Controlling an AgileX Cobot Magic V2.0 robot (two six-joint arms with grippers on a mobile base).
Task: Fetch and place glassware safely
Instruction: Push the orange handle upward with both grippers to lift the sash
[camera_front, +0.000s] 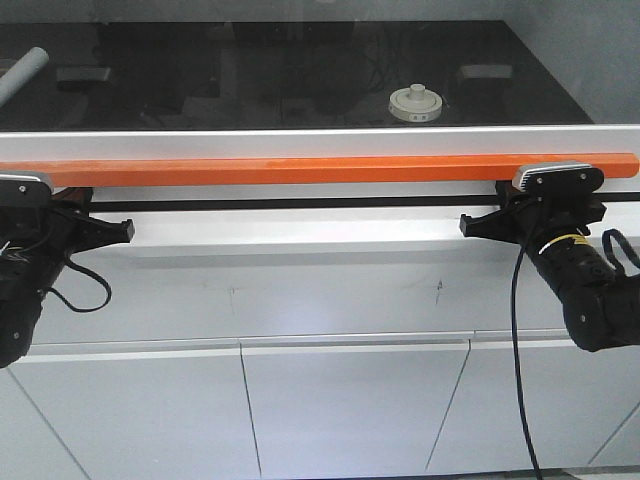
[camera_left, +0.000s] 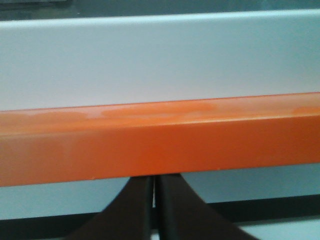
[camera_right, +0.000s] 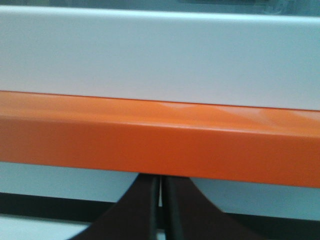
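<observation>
Where the dark worktop (camera_front: 250, 100) reaches its right half, the glass jar (camera_front: 414, 103) stands upright and alone, its round cream-white lid and small central knob facing up; the clear body beneath the lid is hard to make out. Faint reflections lie across the dark surface around it. Far to the left, at the edge of the view and well apart from the jar, a grey-white tube (camera_front: 20, 72) lies tilted. In front of the worktop runs a white frame strip, and just below it a long orange bar (camera_front: 320, 168) spans almost the full width. Both arms sit low under this bar, well apart from the jar. The left gripper (camera_front: 125, 230) points inward from the left edge, and its wrist view shows the two dark fingers (camera_left: 137, 210) pressed together with only a thin slit between them, their tips hidden beneath the bar and nothing held. The right gripper (camera_front: 466, 224) mirrors it from the right, its fingers (camera_right: 145, 210) likewise drawn close and empty. A black cable (camera_front: 520, 350) hangs from the right arm in front of the white cabinet doors (camera_front: 340, 400) below.
</observation>
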